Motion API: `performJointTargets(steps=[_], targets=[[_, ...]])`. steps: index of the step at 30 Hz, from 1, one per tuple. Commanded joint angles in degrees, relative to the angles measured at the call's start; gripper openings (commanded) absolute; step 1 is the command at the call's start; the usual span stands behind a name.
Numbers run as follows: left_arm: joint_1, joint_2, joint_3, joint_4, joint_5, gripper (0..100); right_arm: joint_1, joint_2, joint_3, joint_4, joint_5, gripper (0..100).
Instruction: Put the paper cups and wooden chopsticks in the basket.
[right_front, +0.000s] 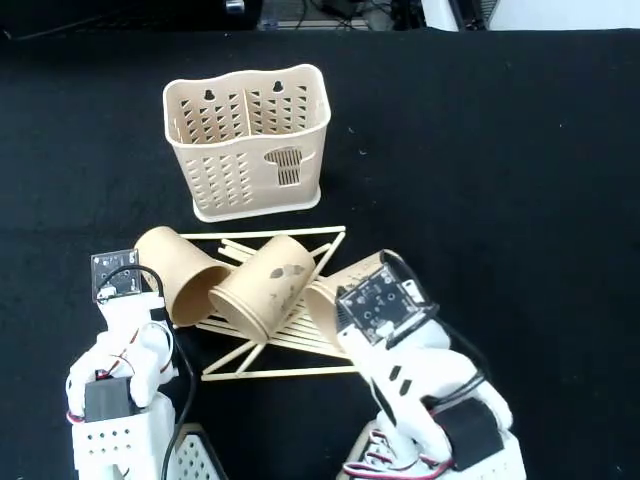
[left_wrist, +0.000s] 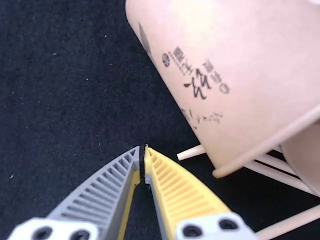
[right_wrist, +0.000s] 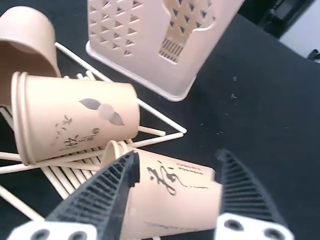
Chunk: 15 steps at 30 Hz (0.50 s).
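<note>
Toward the near edge of the worktop (right_front: 520, 150) I see three paper cups (right_front: 262, 285) lying on their sides in a row over a scatter of wooden chopsticks (right_front: 285, 345), while the basket (right_front: 247, 140) stands upright farther back, nearer the far edge and apart from them. My left gripper (left_wrist: 143, 152) has its fingers pressed together just beside the leftmost cup (left_wrist: 235, 70), low over bare worktop. My right gripper (right_wrist: 177, 157) has its fingers spread, one on each side of the rightmost cup (right_wrist: 175, 192).

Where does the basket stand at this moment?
In the high view the basket stands upright left of centre, just beyond the fallen paper cups and wooden chopsticks.
</note>
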Motion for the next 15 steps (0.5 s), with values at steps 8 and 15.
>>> performJointTargets(steps=[8,15], targets=[[0.40,-0.18,0.92,-0.79,0.35,3,-6.42,10.77,-2.59,-3.69,-3.60,32.9],[0.40,-0.18,0.92,-0.79,0.35,3,-8.35,26.59,-3.21,-7.47,-3.60,33.1]])
